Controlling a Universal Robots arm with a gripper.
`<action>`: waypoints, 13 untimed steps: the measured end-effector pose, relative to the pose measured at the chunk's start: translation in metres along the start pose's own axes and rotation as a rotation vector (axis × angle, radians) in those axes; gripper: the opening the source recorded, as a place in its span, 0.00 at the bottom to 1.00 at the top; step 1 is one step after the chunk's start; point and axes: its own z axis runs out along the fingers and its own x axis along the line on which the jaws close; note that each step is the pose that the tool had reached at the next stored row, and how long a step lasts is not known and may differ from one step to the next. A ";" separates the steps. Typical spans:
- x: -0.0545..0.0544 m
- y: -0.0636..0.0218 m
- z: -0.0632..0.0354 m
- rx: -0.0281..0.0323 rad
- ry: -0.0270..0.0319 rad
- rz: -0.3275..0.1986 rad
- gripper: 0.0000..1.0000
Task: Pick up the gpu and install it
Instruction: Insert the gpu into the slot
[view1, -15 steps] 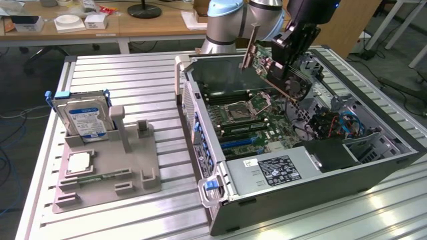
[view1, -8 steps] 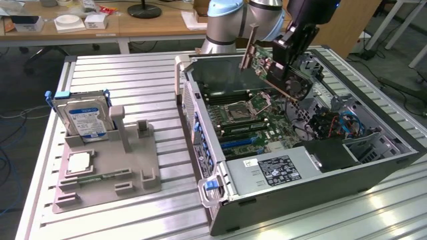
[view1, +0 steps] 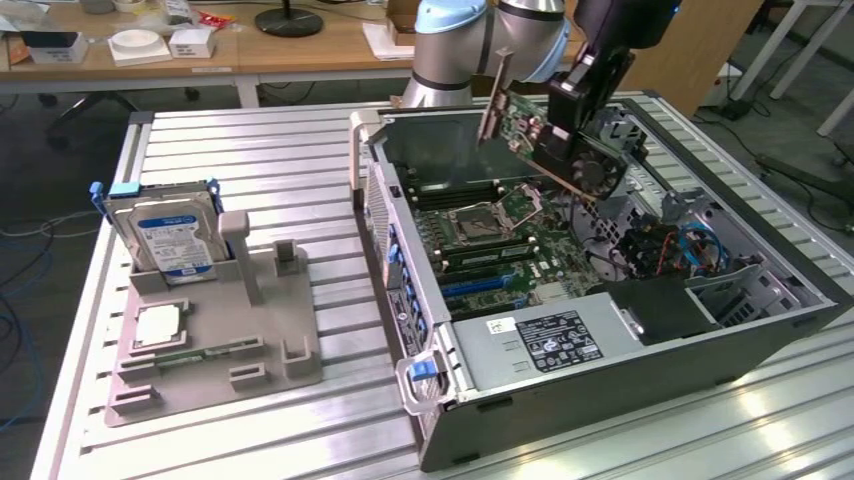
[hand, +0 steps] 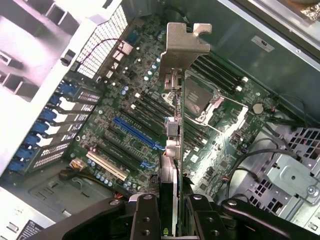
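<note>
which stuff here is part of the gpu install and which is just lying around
In the job: gpu, gripped by the end effector; open computer case; motherboard.
Lying about: hard drive, cpu chip, grey holder under them.

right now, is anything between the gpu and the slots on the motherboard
Nothing visible does. The gripper holds the gpu in the air over the open case. In the wrist view the blue slot and the black ones beside it on the motherboard lie bare, no cable or card across them.
</note>
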 end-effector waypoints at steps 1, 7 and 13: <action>0.000 0.0000 0.0000 0.0000 0.0003 -0.010 0.27; 0.000 0.0000 0.0000 -0.0001 0.0021 -0.073 0.27; 0.000 0.0000 0.0000 0.0006 0.0042 -0.128 0.27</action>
